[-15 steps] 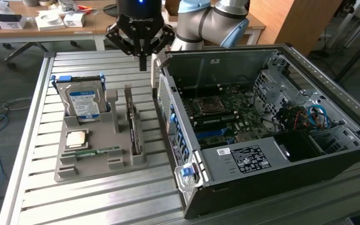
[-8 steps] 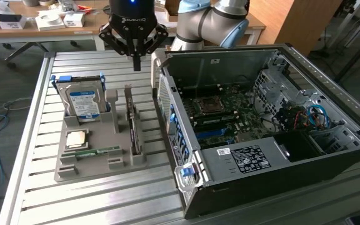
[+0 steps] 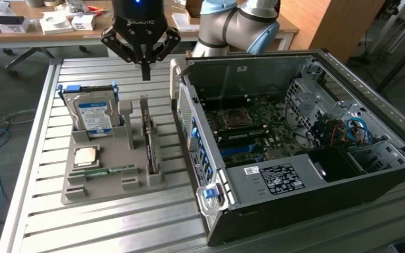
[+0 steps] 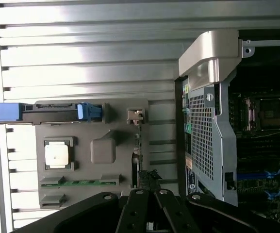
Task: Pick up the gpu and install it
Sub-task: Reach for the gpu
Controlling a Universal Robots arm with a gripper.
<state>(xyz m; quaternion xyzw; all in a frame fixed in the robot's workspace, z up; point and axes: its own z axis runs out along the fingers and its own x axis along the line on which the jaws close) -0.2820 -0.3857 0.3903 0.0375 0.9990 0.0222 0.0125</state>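
Hovers above the grey tray (image 3: 104, 191) on the slatted worktop (image 3: 83, 226), jaws pressed together, pinching nothing. Risks, by judgement, coming down with jaws unspread and striking the top edge of the gpu (image 3: 149, 138), upright on edge in its tray slot just beside the open computer case (image 3: 315, 208); could tip the thin card or clip the case's rear wall. Holds in the tray also a hard drive (image 3: 93, 117) standing, a processor chip (image 3: 85, 156) flat, a RAM stick (image 3: 111, 170). Shows a motherboard (image 3: 248, 126) inside the case.

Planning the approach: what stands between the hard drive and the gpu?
A grey upright post stands between hard drive and gpu, in the exterior view.
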